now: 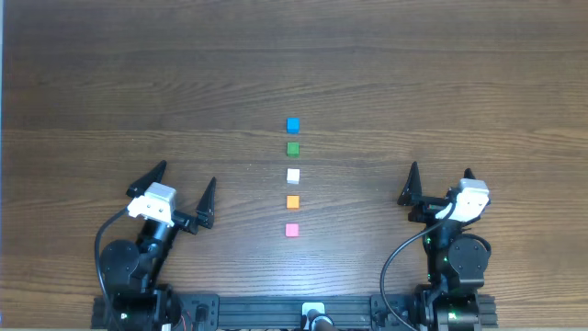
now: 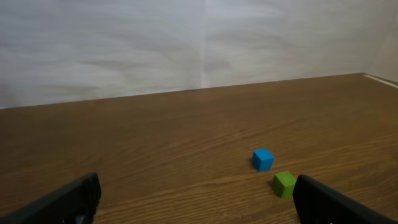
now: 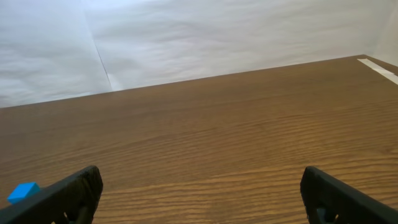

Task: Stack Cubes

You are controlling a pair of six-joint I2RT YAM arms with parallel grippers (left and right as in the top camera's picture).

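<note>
Cubes of five colours stand in one straight file down the middle of the table [image 1: 441, 74], each resting on the wood by itself with a small gap to its neighbour. The blue cube [image 1: 293, 125] is farthest from the arms' bases. After it come the green cube [image 1: 293, 149], the white cube [image 1: 293, 176] and the orange cube [image 1: 293, 201], and the pink cube [image 1: 292, 230] is nearest the bases. The left gripper [image 1: 186, 175] is off to the left of the file, well apart from every cube. Its two dark fingers are spread wide with nothing between them. The right gripper [image 1: 441, 169] is off to the right of the file, also well apart from the cubes, and its fingers are likewise splayed and bare. Both grippers point away from the bases, up the table. In the left wrist view the blue and green cubes stand ahead on the wood, the green one nearer the camera and close to one finger [image 2: 336, 202]. In the right wrist view the blue cube shows at the picture's edge, just beside one finger [image 3: 68, 193]. Each arm is black with a white housing at the wrist. A white backdrop [image 3: 217, 37] rises behind the table's far edge.
</note>
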